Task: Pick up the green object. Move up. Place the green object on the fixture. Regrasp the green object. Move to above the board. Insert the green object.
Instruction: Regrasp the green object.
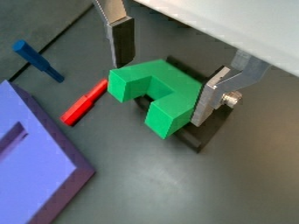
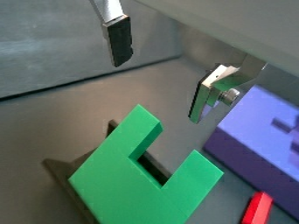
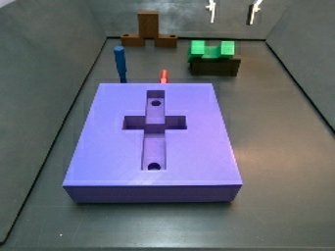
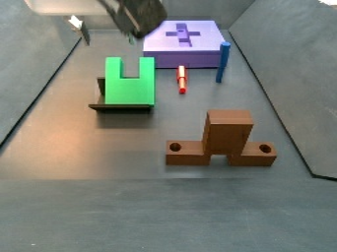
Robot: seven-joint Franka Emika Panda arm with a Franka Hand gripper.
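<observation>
above the green object [image 1: 155, 91] the gripper [image 1: 176, 66] hangs with jaws open, nothing between the fingers [image 1: 121, 42], clear of the piece in both wrist views. green object [image 2: 142, 178] lies flat on the fixture [image 1: 201, 136], notch open to one side; fixture edge [image 2: 68, 175] shows dark under it. in a side view the green object [image 3: 210, 48] sits on the fixture [image 3: 214, 67] at the far end of the surface [image 3: 281, 137], gripper [image 3: 233, 11] just visible above it at the frame top. in a side view the green object [image 4: 128, 84] covers most of the fixture [image 4: 118, 105], gripper [image 4: 110, 17] up near it. board [image 3: 155, 137] lies well apart from the fixture, cross recess empty. red peg [image 1: 83, 101] lies on the surface between board [image 1: 33, 157] and green object. blue peg [image 3: 120, 64] stands by the board's far corner. wooden block [image 4: 226, 141] stands apart from the rest.
</observation>
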